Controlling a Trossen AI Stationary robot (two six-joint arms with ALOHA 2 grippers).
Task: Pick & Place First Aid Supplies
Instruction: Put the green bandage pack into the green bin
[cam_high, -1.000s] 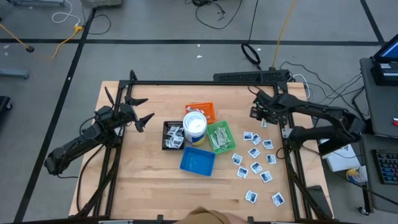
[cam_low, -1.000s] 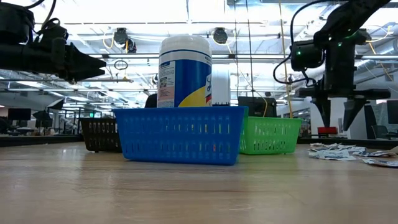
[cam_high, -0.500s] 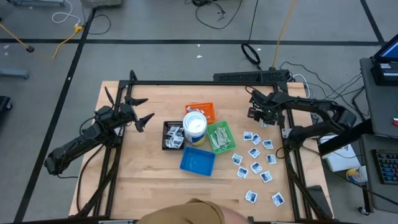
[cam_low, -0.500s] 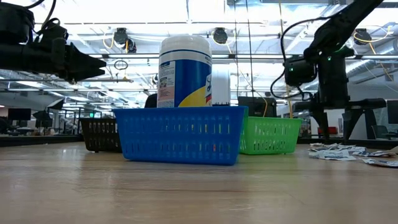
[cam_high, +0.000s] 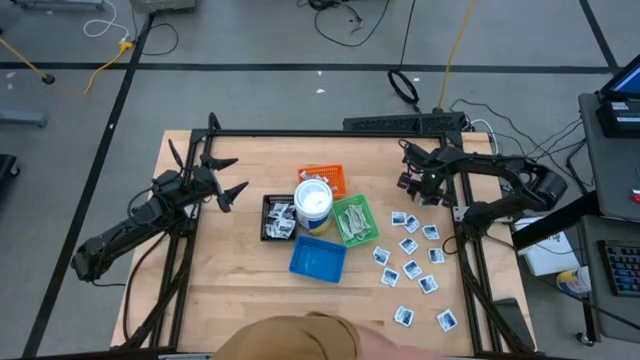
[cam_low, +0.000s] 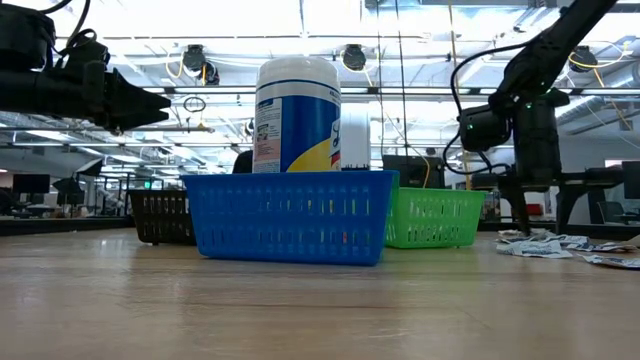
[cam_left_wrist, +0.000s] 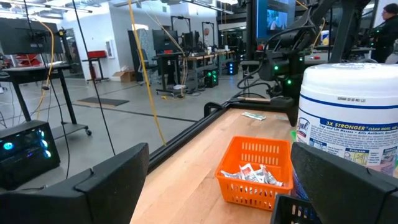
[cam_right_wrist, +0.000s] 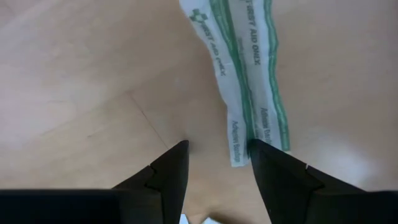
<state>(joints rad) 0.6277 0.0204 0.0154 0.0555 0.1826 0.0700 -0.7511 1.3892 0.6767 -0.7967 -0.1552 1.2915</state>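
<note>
A narrow white wrapped adhesive-bandage strip with green print (cam_right_wrist: 245, 81) lies flat on the pale wooden worktop (cam_high: 240, 290) at its far right, just beyond the scatter of small white square packets with dark-blue print (cam_high: 412, 255). This reads as the reach-and-grasp step. The right tool (cam_right_wrist: 217, 155) is low over the strip's end, fingers partly spread and empty, one finger touching or just beside the strip's edge; contact cannot be confirmed. Next it likely needs to centre across the strip, press down and close, a delicate pinch on something so flat. Further left sit the green, orange, black and blue mesh trays (cam_high: 354, 221). The left tool (cam_high: 225, 178) waits fully spread and empty over the worktop's left.
</note>
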